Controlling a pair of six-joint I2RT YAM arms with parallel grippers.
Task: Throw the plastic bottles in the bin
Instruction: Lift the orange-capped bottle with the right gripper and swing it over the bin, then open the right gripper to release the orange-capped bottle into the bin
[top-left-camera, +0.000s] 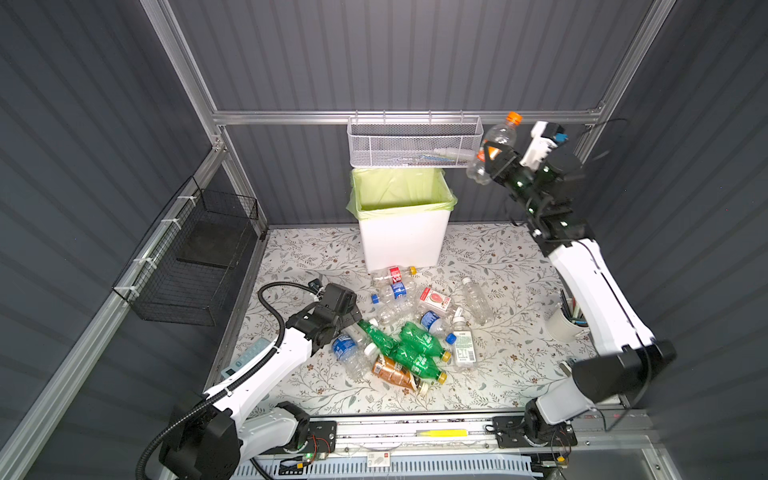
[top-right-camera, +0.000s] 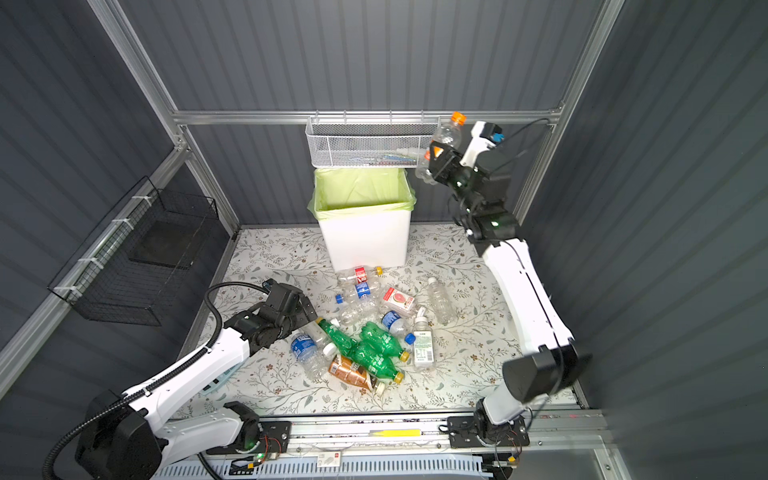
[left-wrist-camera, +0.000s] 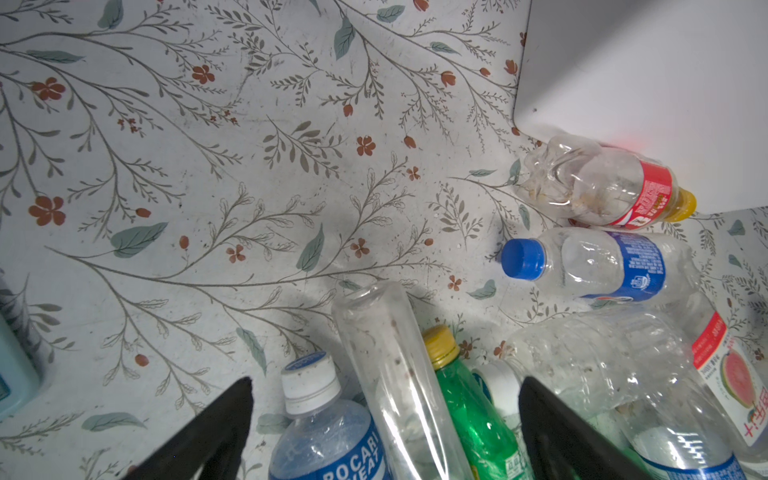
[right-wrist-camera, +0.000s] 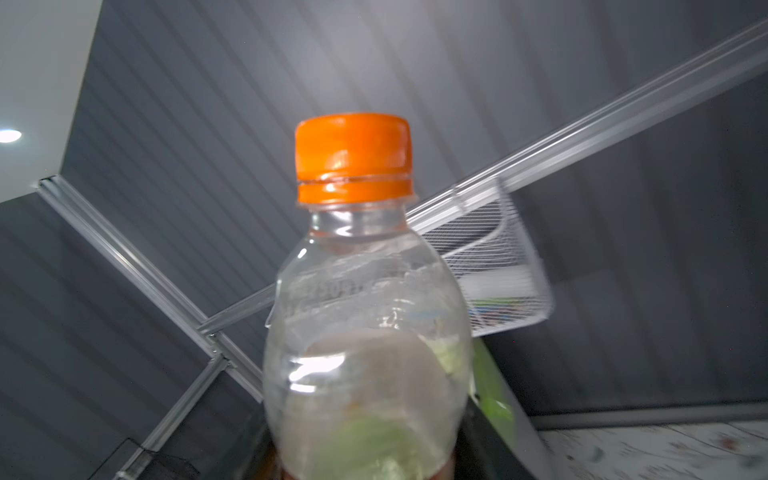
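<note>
Orange-capped, orange-labelled clear bottle (right-wrist-camera: 365, 324)

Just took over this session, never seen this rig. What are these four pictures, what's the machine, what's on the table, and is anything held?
The machine is two white robot arms, each ending in a two-finger gripper. Both top views look down on the whole scene; each wrist view comes from a camera on one arm's wrist. On the flowered table stand the bin with its green liner and a white cup of pens; a pile of plastic bottles lies in front of the bin. A white mesh basket and a black wire basket hang on the frame. The right gripper is opening around an orange-capped bottle, raised to the right of the bin. The left gripper is open, low over the pile, holding nothing.
</note>
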